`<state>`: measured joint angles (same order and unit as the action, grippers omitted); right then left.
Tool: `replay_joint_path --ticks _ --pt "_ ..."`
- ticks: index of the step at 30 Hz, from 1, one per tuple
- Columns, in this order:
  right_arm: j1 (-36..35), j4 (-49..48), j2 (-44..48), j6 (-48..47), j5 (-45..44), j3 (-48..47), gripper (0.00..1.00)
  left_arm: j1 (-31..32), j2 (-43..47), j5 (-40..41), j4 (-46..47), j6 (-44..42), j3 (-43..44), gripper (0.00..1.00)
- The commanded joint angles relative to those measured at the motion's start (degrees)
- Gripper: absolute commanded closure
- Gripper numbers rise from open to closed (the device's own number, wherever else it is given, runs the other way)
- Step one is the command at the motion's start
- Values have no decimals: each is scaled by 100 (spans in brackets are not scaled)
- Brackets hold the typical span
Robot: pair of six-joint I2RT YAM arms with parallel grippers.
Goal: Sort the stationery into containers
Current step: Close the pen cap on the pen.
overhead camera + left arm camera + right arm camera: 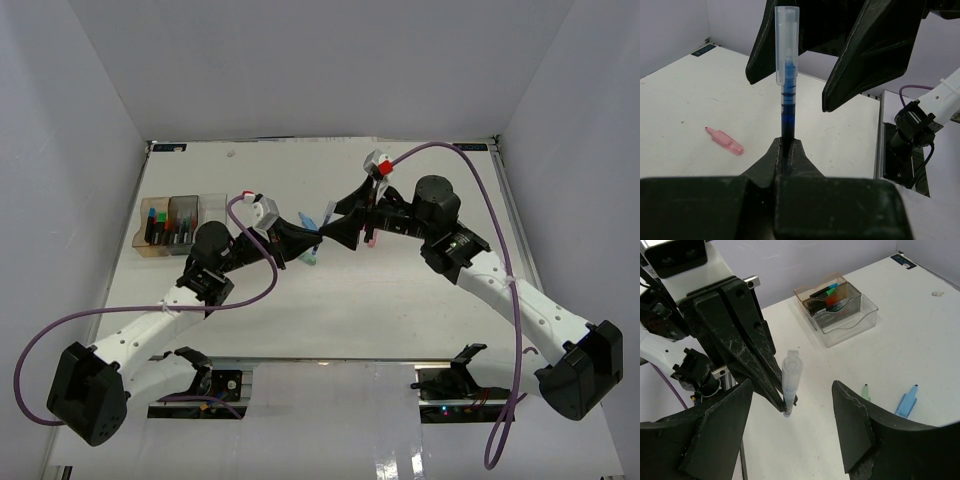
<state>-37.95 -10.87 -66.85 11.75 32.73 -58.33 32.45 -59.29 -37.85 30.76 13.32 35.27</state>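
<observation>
Blue pen (788, 100) is clamped around its middle by the left gripper (787, 150); the right gripper (792, 405) is spread wide around its cap, above mid-worktop (400, 320).

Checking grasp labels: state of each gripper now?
Left gripper: closed on the blue pen.
Right gripper: open around the pen, not gripping it.

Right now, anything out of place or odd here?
Nothing damaged or spilled. Three pastel tapered pieces lie loose outside the three joined transparent boxes: pink piece, green piece, blue piece. The clear-capped blue pen stands upright, pinched by the left gripper, jaws shut, between the open jaws of the right gripper.
</observation>
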Motion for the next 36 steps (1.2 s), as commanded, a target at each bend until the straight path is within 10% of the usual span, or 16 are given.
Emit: replay_joint_path --ticks 1,28,36 --pt "-10 -389 146 -59 -21 93 30 16 163 40 149 30 -37 100" --pt "-19 -1997 -214 539 453 647 47 16 198 23 781 522 -169 100" --pt "-37 -2059 -223 592 462 691 74 16 207 14 879 602 -178 100"
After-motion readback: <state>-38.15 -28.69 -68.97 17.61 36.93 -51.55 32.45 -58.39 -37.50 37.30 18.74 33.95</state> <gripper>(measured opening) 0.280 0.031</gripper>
